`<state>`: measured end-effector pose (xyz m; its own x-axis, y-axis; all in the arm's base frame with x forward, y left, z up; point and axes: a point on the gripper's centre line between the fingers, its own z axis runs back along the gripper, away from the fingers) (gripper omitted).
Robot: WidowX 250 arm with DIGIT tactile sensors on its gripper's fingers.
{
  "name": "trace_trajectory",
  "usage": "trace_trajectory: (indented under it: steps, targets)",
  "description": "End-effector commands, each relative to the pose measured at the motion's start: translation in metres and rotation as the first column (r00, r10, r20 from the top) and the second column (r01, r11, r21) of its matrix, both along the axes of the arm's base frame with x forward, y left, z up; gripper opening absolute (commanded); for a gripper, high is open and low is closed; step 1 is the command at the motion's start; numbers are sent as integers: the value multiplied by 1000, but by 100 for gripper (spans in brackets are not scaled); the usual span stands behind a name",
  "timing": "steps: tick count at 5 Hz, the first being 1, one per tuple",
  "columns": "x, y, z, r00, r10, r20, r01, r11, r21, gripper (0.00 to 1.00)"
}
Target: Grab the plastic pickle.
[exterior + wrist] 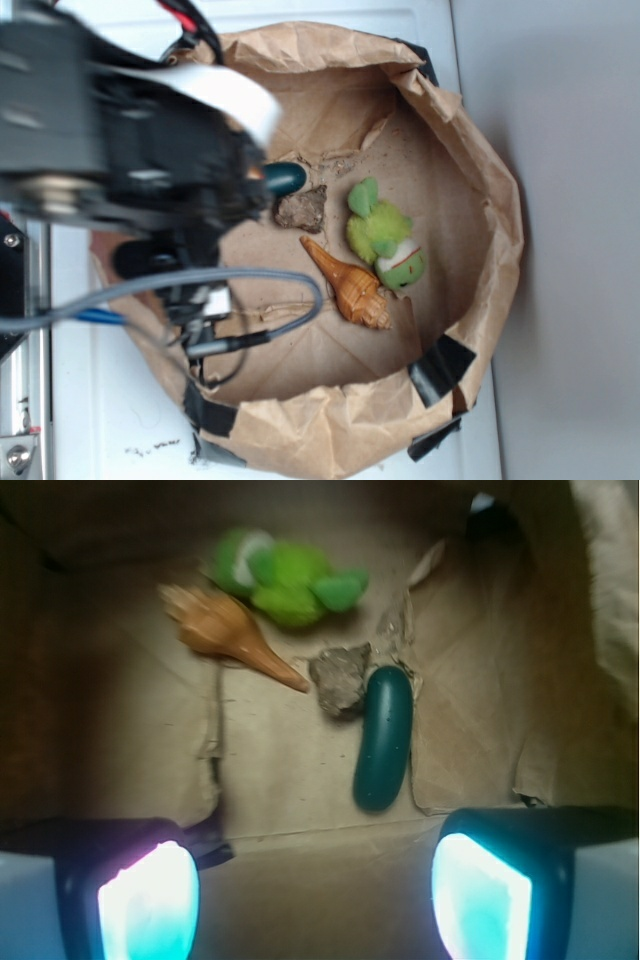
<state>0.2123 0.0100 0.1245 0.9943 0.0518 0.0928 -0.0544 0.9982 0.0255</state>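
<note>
Wrist view: two fingertips fill the bottom corners, glowing pale cyan-pink, set wide apart. Gripper spread open, nothing between the pads, touching nothing. It hangs above the brown paper floor of the bag.

Plastic pickle lies flat on the paper just ahead of the gripper, slightly toward the right-hand fingertip in the wrist view. Glossy dark green, long axis roughly pointing away from the camera. Its far end sits against a small grey-brown rock; the two look to be touching.

Beyond the rock: orange shell, pointed tip aimed at the rock, close to it but apart. Behind that, a fuzzy lime-green plush toy, beside the broad end of the shell.

Exterior view: arm blurred and large in the foreground at left, covering most of the pickle; only one dark green end shows past it, next to the rock. Shell and plush lie side by side in the middle of the bag. Bag rim crumpled, patched with black tape. Bag stands on a white counter.
</note>
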Motion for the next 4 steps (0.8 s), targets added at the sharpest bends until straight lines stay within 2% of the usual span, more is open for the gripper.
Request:
trace_trajectory:
  steps: [1, 3, 4]
  targets:
    - [0, 8, 6, 999, 30, 22, -30, 1000, 5, 100]
    - [0, 8, 6, 999, 30, 22, -30, 1000, 5, 100]
    - [13, 20, -20, 1000, 15, 19, -15, 1000, -25, 100]
